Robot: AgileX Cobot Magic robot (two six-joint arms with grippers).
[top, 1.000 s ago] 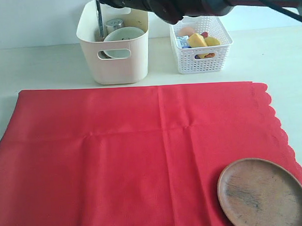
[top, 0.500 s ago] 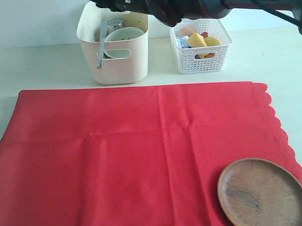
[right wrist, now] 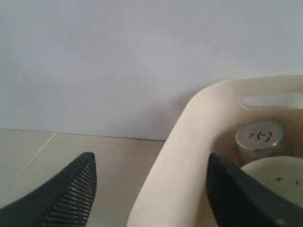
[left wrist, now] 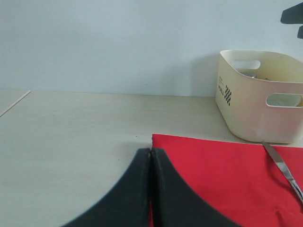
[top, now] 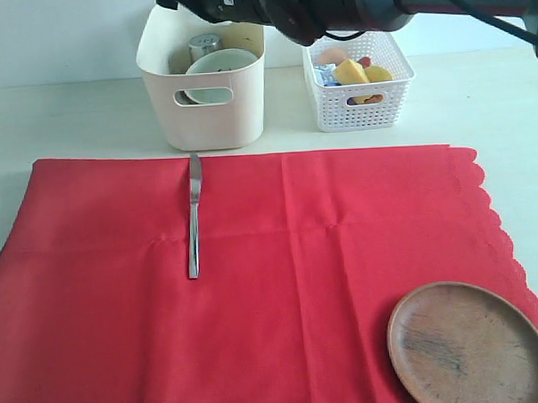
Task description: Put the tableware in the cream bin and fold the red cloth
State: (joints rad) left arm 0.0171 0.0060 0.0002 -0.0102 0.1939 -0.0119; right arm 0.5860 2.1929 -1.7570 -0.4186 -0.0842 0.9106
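**Knife on the cloth, not in the bin**

We see the silver knife point(top: 194, 218) lying flat on the red cloth point(top: 299, 280), just in front of the cream bin point(top: 208, 124). The steel cup point(top: 203, 45) and speckled bowl point(top: 220, 61) sit inside the bin. The round wooden plate point(top: 470, 344) rests on the cloth near its scalloped edge. Our right claw point(right wrist: 151, 161) hangs over the bin's rim, jaws spread wide and nothing between them. Our left claw point(left wrist: 150, 189) is pressed closed and empty, raised above the table by the cloth's left edge. The risks, as we judge them: a thin, flat knife invites pinching fabric with it and rucking the cloth, or slipping free. Folding before knife and plate are cleared would trap both.
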